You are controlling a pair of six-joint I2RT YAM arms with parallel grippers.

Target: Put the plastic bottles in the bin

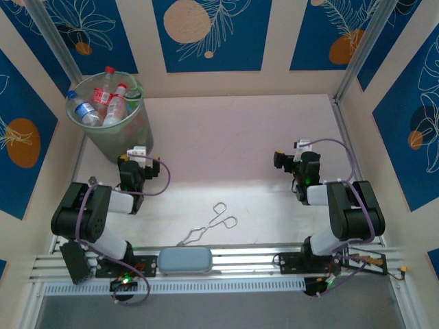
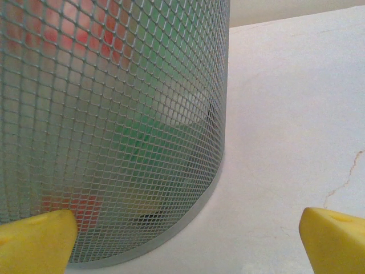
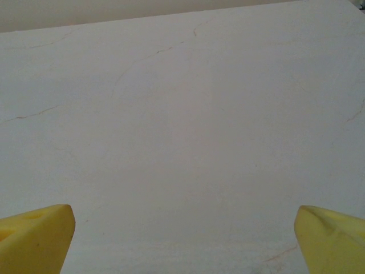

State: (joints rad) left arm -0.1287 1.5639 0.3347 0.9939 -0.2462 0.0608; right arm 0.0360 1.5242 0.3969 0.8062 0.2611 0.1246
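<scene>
Pale grey-green, round and tapered, the fine-meshed metal bin stands at ten o'clock on the off-white surface, tucked into the far left corner. Small clear plastic bottles with red caps and labels, plus one blue-labelled, are heaped inside it and poke above the rim. Every bottle visible lies in the bin, so the task looks complete or very nearly so.

The left claw sits at about nine o'clock, just beside the bin's base. It is spread wide and holds nothing. In its wrist view the yellow fingertips frame the mesh wall, with red and green shapes blurred behind it. This low pose close to the bin suggests it has nothing to carry.

The right claw rests at three o'clock, well apart from the bin. It is also spread wide and empty, facing bare surface.

Metal scissor-style tongs lie at six o'clock, untouched. A flat grey-blue oblong pad sits on the near rail at about seven o'clock.
</scene>
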